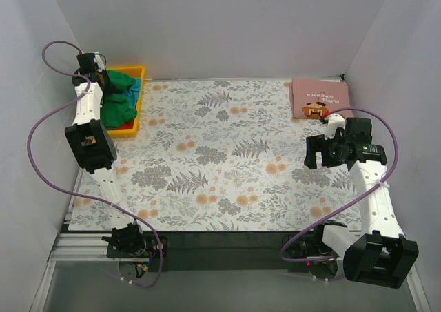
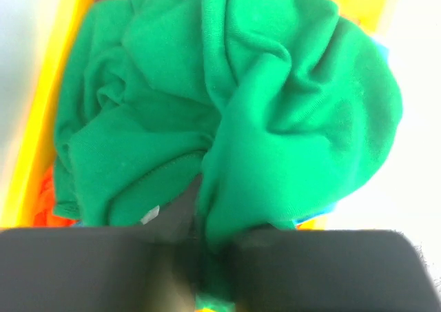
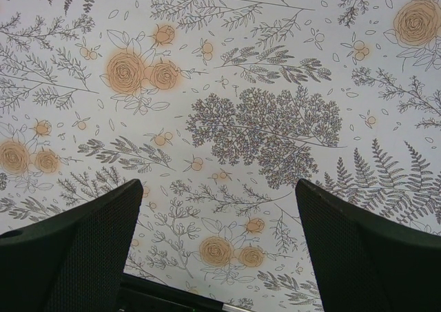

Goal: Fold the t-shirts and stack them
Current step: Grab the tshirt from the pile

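left gripper (image 2: 207, 274) pinching green t-shirt (image 2: 227, 105) bunched in yellow bin (image 1: 141, 102), upper left | red t-shirt (image 2: 49, 195) underneath | right gripper (image 3: 217, 246) spread above bare floral cover (image 3: 227, 85) | pink t-shirt (image 1: 318, 97) folded flat, upper right corner

The green shirt (image 1: 118, 95) lies crumpled in a loose heap on top of the bin (image 1: 122, 133) at the desk's (image 1: 227, 160) far left corner. One fold is pinched in the left end effector (image 2: 207, 264). A teal shirt (image 1: 137, 86) and a red shirt (image 1: 116, 126) show bunched beneath it. The pink shirt (image 1: 318, 97) lies folded flat at the far right corner, cartoon-face print upward.
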